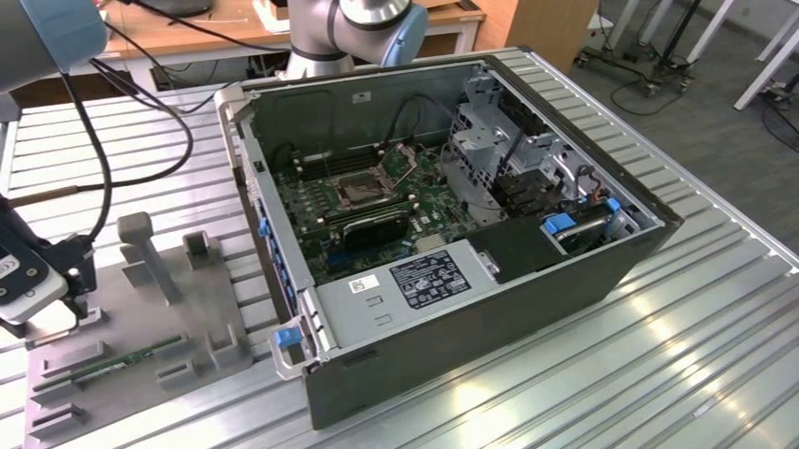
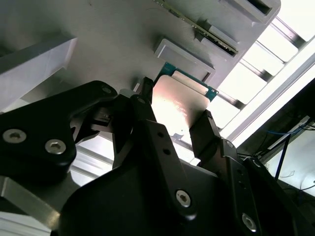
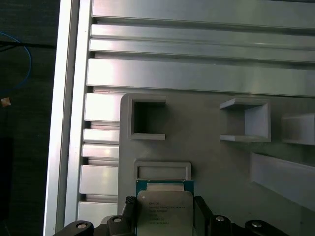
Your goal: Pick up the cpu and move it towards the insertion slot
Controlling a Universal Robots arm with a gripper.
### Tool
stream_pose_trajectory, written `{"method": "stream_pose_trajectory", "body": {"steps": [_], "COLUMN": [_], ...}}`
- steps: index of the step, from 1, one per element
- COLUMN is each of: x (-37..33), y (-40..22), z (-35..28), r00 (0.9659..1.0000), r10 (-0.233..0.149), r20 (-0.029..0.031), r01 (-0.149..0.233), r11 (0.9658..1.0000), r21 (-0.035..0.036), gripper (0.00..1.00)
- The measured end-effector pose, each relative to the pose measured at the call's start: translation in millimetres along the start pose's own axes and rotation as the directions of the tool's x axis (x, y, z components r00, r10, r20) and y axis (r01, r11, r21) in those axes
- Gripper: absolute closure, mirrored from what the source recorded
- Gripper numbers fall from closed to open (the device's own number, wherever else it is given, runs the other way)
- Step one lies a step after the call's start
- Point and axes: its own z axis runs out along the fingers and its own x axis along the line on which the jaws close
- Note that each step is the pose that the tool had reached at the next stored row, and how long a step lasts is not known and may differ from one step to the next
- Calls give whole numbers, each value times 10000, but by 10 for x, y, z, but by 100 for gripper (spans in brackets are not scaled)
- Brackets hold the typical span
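Because the cpu (image 2: pixel 179 105) must travel to the insertion slot (image 1: pixel 362 190), well apart in the open case (image 1: pixel 525 309), we see the jaws closed on its opposite edges near an edge of the worktop (image 3: pixel 147 78).

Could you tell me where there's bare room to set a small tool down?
Bare table slats on the exterior view's right of the computer case. The grey fixture plate is crowded: holders, memory stick, gripper at the cpu.

Ribbed metal table (image 1: pixel 699 374), wooden desk (image 1: pixel 150 30) behind, grey floor (image 1: pixel 699 112), white furniture legs (image 1: pixel 777 56)
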Motion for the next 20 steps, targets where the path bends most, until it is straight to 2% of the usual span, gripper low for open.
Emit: {"method": "stream_pose_trajectory", "body": {"steps": [20], "x": [0], "y": [4], "z": [-112], "r00": [10000], "r10": [0], "r20": [1], "r01": [0], "r11": [10000], "r21": [-1], "gripper": [45]}}
